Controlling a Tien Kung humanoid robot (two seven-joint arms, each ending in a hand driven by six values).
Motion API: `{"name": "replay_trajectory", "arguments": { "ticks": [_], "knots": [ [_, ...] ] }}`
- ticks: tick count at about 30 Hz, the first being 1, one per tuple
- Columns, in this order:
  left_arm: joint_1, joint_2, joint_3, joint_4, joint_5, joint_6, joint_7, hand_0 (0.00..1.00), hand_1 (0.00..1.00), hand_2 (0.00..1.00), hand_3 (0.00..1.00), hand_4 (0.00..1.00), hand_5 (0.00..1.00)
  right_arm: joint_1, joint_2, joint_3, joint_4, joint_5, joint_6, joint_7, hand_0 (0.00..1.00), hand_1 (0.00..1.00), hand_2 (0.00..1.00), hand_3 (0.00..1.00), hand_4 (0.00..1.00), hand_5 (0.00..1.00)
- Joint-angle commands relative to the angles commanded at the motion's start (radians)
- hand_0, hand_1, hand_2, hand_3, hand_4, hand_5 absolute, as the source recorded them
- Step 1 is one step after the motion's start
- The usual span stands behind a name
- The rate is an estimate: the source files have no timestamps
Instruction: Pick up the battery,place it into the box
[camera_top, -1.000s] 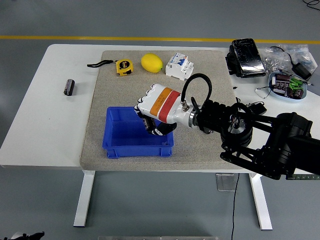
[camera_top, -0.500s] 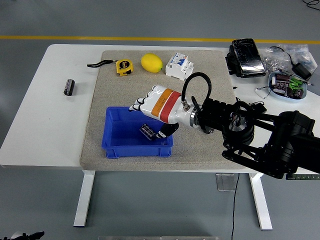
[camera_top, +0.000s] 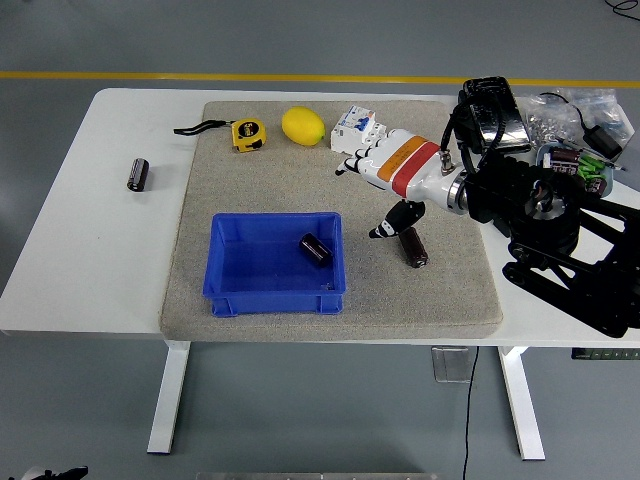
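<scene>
Bright, even overhead light; soft faint shadows under table (camera_top: 60, 290); sharp focus, no glare.

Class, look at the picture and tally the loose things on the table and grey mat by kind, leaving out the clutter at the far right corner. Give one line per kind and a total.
Batteries: 3, one in the box, one on the mat, one on the bare table
Blue box: 1
Tape measure: 1
Lemon: 1
Circuit breaker: 1
Total: 7

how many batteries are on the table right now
3: one in the blue box at, one on the mat right of the box, below the right hand, one on the bare table far left. Clutter at the far right may hide more.
</scene>
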Motion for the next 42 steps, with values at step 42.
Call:
{"name": "replay_trajectory", "arguments": {
  "ticks": [42],
  "knots": [
    [-0.011, -0.008, 0.019, -0.008, -0.013, -0.006, -0.009, 0.715, 0.687, 0.737, 0.600, 0.615, 0.483, -0.021, 0.048, -0.113, -0.275, 0.024, -0.012, 0.099, 0.670, 0.635, 0.715, 0.802, 0.998, 0.474]
  ]
}}
